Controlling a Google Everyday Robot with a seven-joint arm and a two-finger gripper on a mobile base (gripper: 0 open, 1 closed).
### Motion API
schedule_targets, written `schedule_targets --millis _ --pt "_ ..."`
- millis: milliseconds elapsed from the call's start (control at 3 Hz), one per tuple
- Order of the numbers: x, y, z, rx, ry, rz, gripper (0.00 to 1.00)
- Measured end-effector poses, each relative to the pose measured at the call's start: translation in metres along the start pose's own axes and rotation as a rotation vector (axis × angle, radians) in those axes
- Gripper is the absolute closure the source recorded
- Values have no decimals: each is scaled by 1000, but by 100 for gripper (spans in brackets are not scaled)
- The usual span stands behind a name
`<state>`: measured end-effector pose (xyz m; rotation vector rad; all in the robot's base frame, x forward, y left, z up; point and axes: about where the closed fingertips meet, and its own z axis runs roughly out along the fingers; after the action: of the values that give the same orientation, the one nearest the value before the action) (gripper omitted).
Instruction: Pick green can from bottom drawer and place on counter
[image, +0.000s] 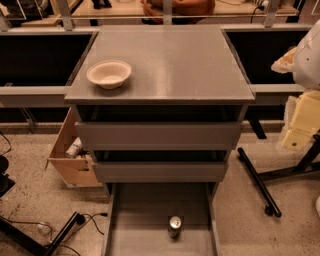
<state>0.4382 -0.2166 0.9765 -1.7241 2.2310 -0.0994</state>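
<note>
The green can (174, 226) stands upright on the floor of the bottom drawer (150, 210), which is pulled out toward me. Its silver top faces up. The counter (180, 60) is the flat grey top of the cabinet. My gripper (301, 122) hangs at the right edge of the view, beside the cabinet and well above the height of the counter. It is well above and to the right of the can, touching nothing.
A cream bowl (109, 73) sits on the counter's front left. The two upper drawers (160, 135) are slightly open. An open cardboard box (70, 157) stands left of the cabinet. Black stand legs (257, 180) lie on the floor at the right. Cables (75, 222) run at the lower left.
</note>
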Motion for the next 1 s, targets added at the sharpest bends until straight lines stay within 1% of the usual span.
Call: schedule_targets --millis 333,667,1000 --pt "-2 1 -1 18 6 3 0" --pt "1 17 32 -8 -51 35 0" --pt "13 48 94 -73 -174 81 0"
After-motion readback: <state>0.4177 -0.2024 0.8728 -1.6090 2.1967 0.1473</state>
